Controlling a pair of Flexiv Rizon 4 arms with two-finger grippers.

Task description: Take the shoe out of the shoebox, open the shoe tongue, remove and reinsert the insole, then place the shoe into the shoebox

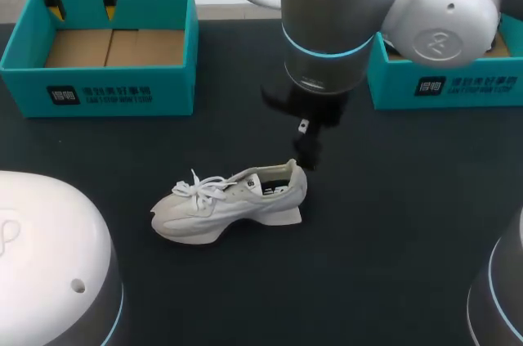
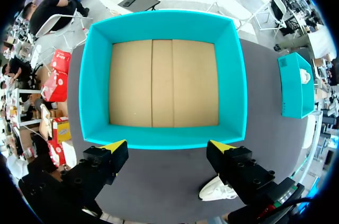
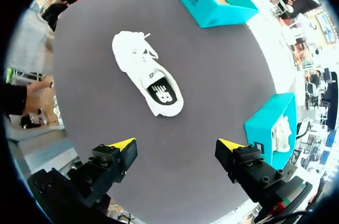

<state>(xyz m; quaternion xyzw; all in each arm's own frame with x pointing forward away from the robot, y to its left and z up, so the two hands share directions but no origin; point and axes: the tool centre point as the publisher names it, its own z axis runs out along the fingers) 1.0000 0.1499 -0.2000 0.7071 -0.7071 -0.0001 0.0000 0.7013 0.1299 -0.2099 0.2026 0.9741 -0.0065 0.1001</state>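
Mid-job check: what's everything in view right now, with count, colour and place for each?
shoe: one, white, upright on its sole mid-table, outside both boxes
insole: one, dark, showing inside the shoe
empty shoebox: one, teal with brown cardboard floor, far left of the table
second box: one, teal, far right, partly hidden by the right arm
white item: one, inside the second box; cannot tell what
table: one, dark
left gripper: open, above the empty shoebox
right gripper: open, above the table by the shoe's heel
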